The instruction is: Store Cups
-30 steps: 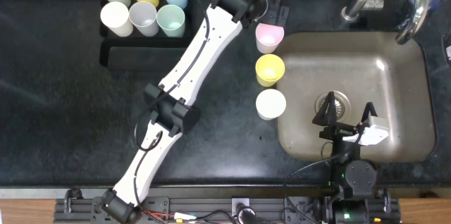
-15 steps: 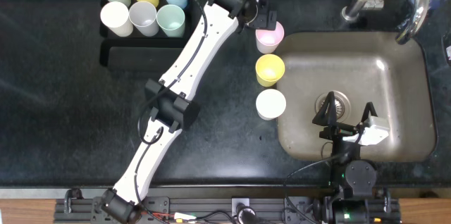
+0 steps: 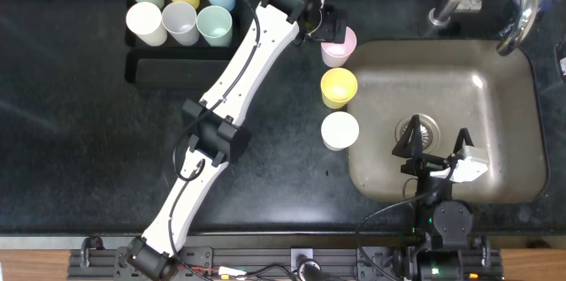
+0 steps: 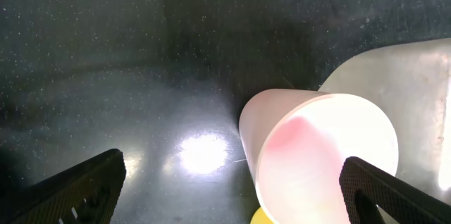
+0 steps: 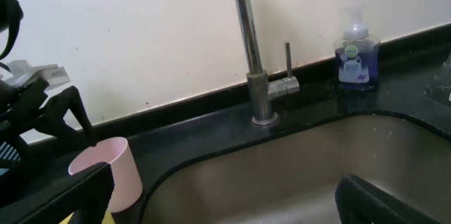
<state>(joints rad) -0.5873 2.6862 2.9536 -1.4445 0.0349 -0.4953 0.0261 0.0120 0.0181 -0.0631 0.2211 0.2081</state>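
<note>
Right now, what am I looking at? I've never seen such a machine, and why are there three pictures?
These are two robot arms at a kitchen worktop. One picture looks down from above. The other two come from small cameras on each arm's wrist. The left arm stretches across to a pink cup beside the sink. The left tool is open at the cup and grips nothing. The right tool hangs open over the sink, and its camera sees the tap and a soap bottle. A yellow cup and a white cup stand in a row with the pink one. Six more cups sit in a black tray.
</note>
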